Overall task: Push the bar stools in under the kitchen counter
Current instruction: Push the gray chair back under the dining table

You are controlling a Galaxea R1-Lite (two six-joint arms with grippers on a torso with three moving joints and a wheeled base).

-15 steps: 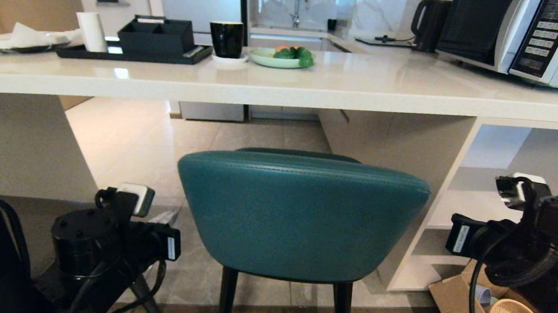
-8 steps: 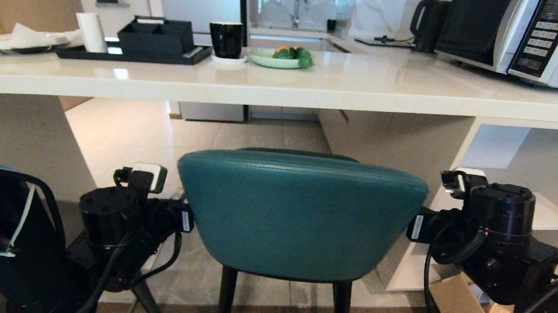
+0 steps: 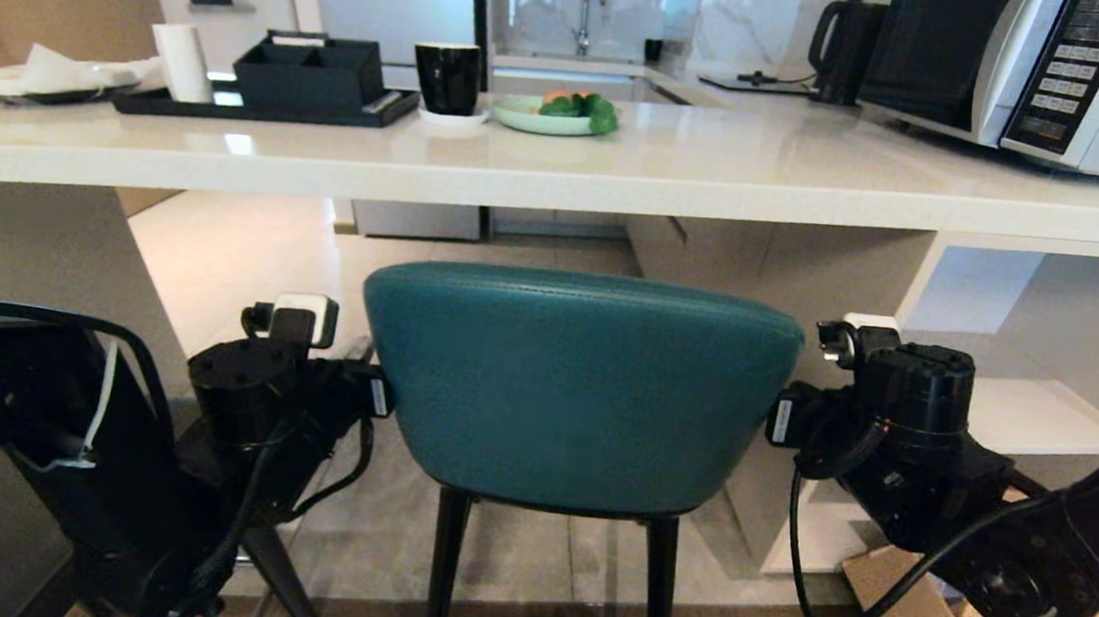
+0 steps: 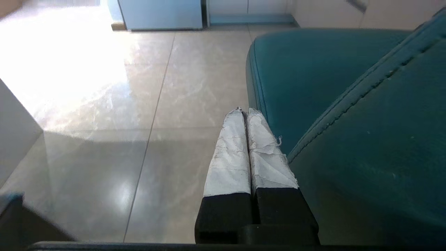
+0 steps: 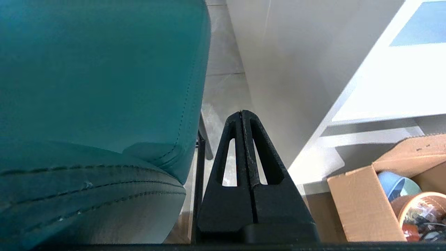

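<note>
the teal stool [image 3: 575, 389] stands in front of the table [image 3: 561, 167], its curved back toward the camera and its top edge below the white slab. its seat [image 4: 306, 73] reaches forward under the table edge, and its thin black legs [image 3: 447, 565] stand where the tile floor meets the wood floor. the left hand [image 4: 245, 113] is closed, its two white-wrapped fingers [image 4: 231, 153] pressed together, holding nothing, and it lies just beside the left side of the stool back. the right hand [image 5: 242, 113] is also closed and empty, its black fingers [image 5: 226, 167] together, just beside the right side of the stool back. at the right are white open shelves [image 3: 1022, 414] and a cardboard box [image 5: 362, 205] on the floor. on the table stand a black cup [image 3: 446, 77], a green plate [image 3: 540, 117], a black tray [image 3: 261, 104] and a microwave [image 3: 1029, 72].
</note>
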